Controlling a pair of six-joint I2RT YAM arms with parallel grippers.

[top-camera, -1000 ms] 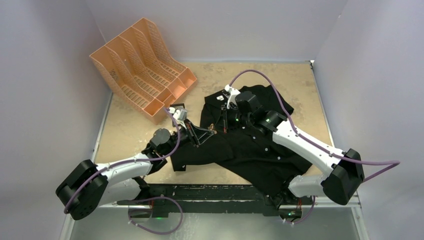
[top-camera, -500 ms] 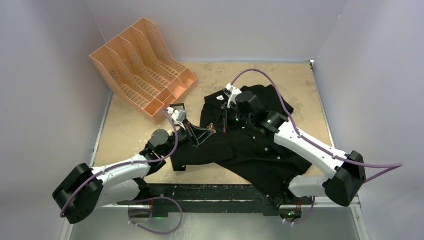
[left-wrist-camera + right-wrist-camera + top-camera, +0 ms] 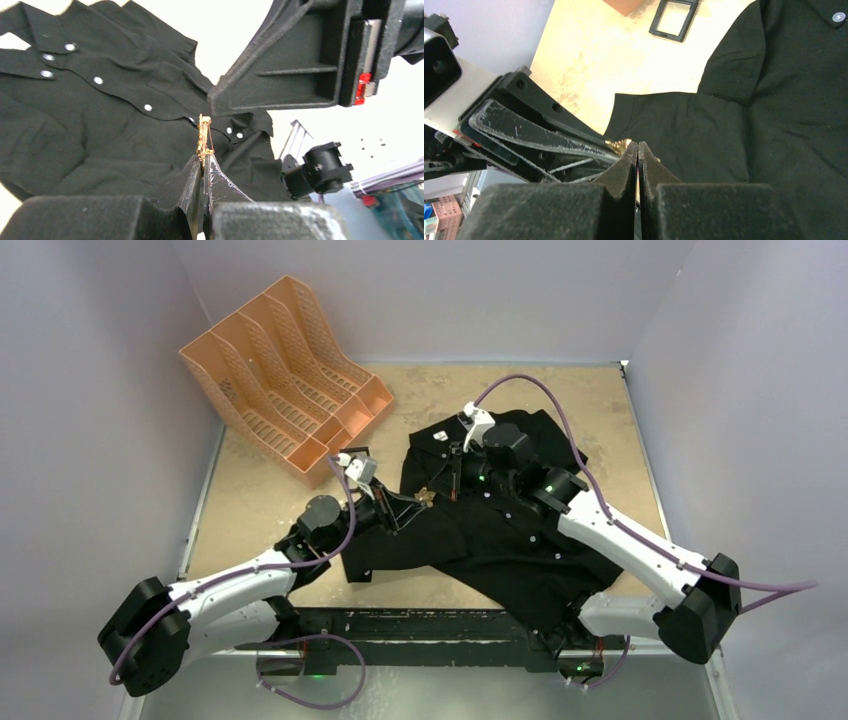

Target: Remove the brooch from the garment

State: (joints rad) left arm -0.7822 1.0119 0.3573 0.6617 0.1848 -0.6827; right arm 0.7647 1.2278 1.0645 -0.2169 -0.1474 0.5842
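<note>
The black shirt (image 3: 500,530) lies spread on the tan table. My left gripper (image 3: 420,497) is shut on the small gold brooch (image 3: 425,494) and holds it well above the shirt's left part. In the left wrist view the brooch (image 3: 204,135) stands up out of the shut tips (image 3: 202,159) over the shirt (image 3: 100,130), with no cloth lifted. My right gripper (image 3: 452,490) is shut, its tips (image 3: 638,145) right beside the brooch (image 3: 620,144). I cannot tell whether they touch it. The shirt (image 3: 774,100) lies below.
An orange file rack (image 3: 285,375) stands at the back left. A small black rectangular frame (image 3: 357,451) lies on the table between the rack and the shirt, also in the right wrist view (image 3: 666,35). Grey walls close in the sides and back.
My right arm has risen a little, its tips still beside the brooch. My left gripper has stayed nearly in place, still holding the brooch.
</note>
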